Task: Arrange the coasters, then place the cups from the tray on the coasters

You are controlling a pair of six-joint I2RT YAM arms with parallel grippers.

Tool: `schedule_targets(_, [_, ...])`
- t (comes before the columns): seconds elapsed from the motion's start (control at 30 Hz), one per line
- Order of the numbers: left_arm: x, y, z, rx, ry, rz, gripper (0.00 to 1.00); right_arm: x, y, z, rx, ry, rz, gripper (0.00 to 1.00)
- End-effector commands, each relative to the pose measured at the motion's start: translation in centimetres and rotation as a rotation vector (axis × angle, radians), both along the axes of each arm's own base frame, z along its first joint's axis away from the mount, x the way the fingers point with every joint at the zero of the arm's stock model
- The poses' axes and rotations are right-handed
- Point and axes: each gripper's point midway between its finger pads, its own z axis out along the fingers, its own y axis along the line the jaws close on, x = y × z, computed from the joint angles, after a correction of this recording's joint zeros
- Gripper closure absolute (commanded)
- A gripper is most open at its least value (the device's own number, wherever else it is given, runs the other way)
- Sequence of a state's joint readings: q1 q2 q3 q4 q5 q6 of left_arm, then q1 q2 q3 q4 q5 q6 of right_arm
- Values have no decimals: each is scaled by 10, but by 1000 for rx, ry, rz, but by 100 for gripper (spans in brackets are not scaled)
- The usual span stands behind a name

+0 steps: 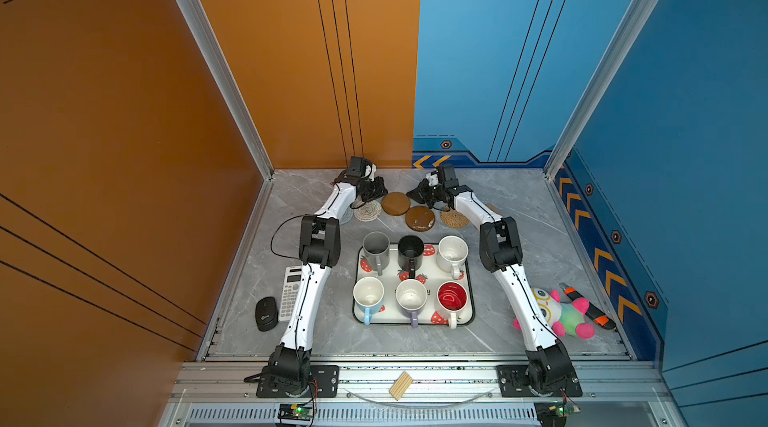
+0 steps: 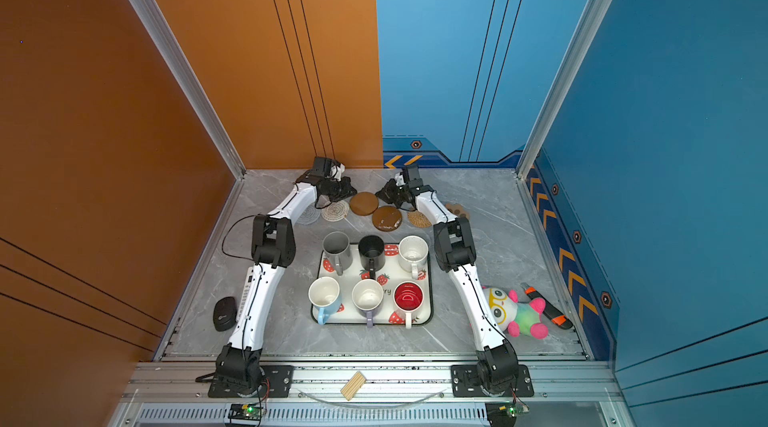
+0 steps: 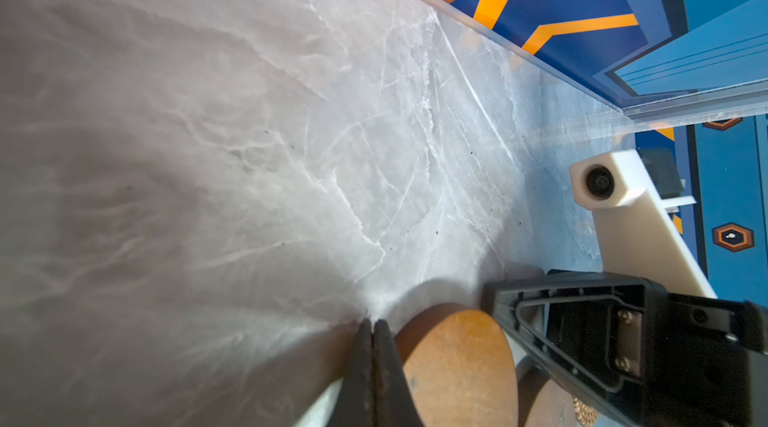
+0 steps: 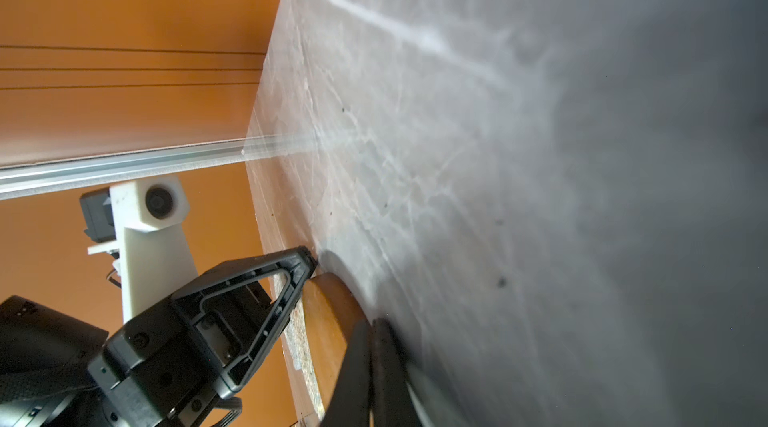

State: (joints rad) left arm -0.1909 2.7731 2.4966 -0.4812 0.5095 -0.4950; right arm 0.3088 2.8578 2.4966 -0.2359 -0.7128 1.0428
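Beyond the tray (image 1: 415,322), where all six cups (image 1: 452,254) are kept, the coasters (image 1: 368,211) lie bunched. The left gripper (image 1: 379,195) and right gripper (image 1: 410,195) are pressed shut, empty, flanking a brown wooden disc (image 1: 395,203) — a sideways push could be passed to neighbouring coasters.

The wooden disc (image 3: 457,366) looks matt and smooth, the marble-veined table (image 3: 291,134) smooth and faintly glossy.
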Motion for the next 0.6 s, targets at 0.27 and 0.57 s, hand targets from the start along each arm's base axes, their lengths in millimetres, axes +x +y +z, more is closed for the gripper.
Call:
schedule_targets(0.27, [-7, -12, 12, -13, -16, -61, 100, -28, 12, -15, -27, 70, 100, 100])
schedule_targets(0.57, [-18, -26, 10, -22, -11, -117, 100, -40, 12, -6, -54, 69, 150, 100])
